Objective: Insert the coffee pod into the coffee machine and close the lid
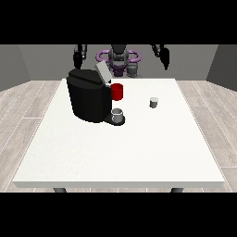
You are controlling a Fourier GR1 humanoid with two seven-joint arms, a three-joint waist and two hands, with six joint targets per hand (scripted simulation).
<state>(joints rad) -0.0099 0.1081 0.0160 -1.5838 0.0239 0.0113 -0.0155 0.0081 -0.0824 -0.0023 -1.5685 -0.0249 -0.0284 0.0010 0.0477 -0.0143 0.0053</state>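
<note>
Hand at view's right [163,55] raised (fingers unclear), coffee pod [154,102] well below it

Torso: dark grey robot body [118,59], top centre
Ring: purple hoop [133,57] around it
Hands: black hand [79,55], upper left; black hand [162,54], upper right

- Hand at the view's right [163,56]: seen raised above the far table edge, too small for the lie of its fingers to be told.
- Hand at the view's left [79,54]: likewise small and dark; finger position cannot be told.
- Coffee machine [89,95]: rear and far side are hidden by its own black body; the opening under the raised lid [102,74] is not seen into.
- Red cup [117,91]: partly covered by the machine's front.
- Table [120,152]: legs are cut off by the lower band; only two stubs are shown.
- Robot torso [119,58]: lower part is hidden behind the table.
</note>
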